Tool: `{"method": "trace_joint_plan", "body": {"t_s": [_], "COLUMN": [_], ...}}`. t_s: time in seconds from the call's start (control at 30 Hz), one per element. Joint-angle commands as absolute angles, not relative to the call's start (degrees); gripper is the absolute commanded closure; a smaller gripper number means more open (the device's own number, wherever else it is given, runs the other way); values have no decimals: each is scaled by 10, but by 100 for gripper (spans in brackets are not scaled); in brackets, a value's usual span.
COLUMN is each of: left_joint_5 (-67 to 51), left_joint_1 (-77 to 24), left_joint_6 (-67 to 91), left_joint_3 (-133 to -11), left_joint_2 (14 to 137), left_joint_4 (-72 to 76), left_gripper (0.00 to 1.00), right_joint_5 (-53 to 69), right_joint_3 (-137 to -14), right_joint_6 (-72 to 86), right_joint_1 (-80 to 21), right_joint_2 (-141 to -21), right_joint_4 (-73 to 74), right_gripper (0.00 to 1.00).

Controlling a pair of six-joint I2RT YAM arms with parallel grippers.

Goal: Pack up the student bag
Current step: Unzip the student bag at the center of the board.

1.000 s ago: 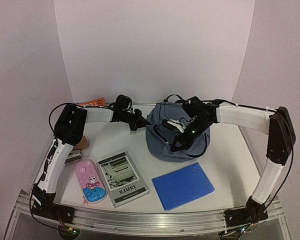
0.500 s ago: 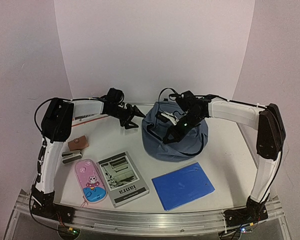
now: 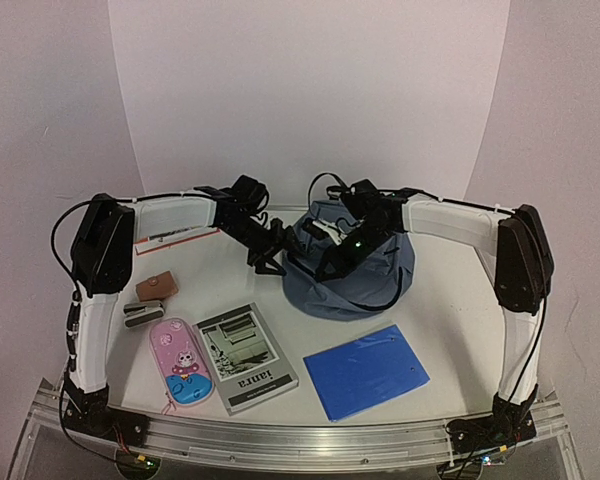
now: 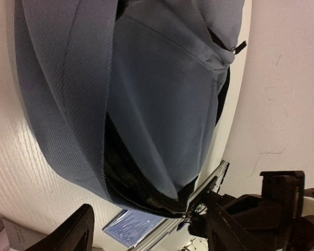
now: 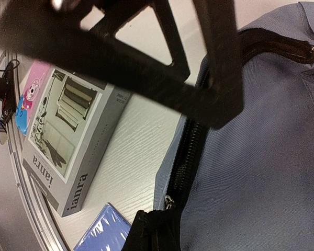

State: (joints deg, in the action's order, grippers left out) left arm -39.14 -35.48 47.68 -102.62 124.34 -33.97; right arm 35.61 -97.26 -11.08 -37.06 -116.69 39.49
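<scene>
White table point(image 3: 450, 300) | left gripper point(image 3: 272, 255) spread | right gripper point(image 3: 328, 265) pinching slate-blue fabric student bag point(image 3: 390, 270) at its rim | risk: fabric slips, mouth collapses

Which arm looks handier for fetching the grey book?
Likely left: the left gripper is open and empty beside the bag, on the book's side; the right gripper is shut on the bag's edge.

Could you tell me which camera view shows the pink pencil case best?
The top external view: the pink pencil case lies whole and unobstructed. The right wrist view catches only a pink-and-blue sliver at its left edge; the left wrist view shows none of it.
</scene>
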Motion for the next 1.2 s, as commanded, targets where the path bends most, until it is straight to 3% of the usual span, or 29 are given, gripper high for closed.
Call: {"method": "trace_joint_plan", "body": {"t_s": [0.0,0.07,0.17,0.3,0.4,0.87,1.17], "left_joint_5": [-378,-376,-369,-366,-364,-376,-409], "left_joint_1": [-355,-355,-353,-341,-325,-250,-248], "left_joint_6": [460,462,462,466,466,425,409], "left_joint_3": [-1048,-1063,-1093,-1099,-1079,-1107,-1312], "left_joint_2": [1255,1266,1289,1294,1280,1305,1421], "left_joint_4": [-378,-381,-401,-411,-407,-438,-489], "left_gripper": [30,38,62,87,99,100,95], "right_joint_5": [366,365,355,343,334,295,368], "right_joint_3": [-1000,-994,-969,-920,-888,-768,-804], "right_joint_6": [-100,-100,-108,-120,-121,-207,-119], "right_joint_1": [-375,-374,-374,-373,-366,-275,-357], "right_joint_2": [-1173,-1170,-1153,-1117,-1092,-1028,-1047], "right_joint_4": [375,375,376,377,381,437,385], "right_gripper": [100,100,100,100,100,100,100]}}
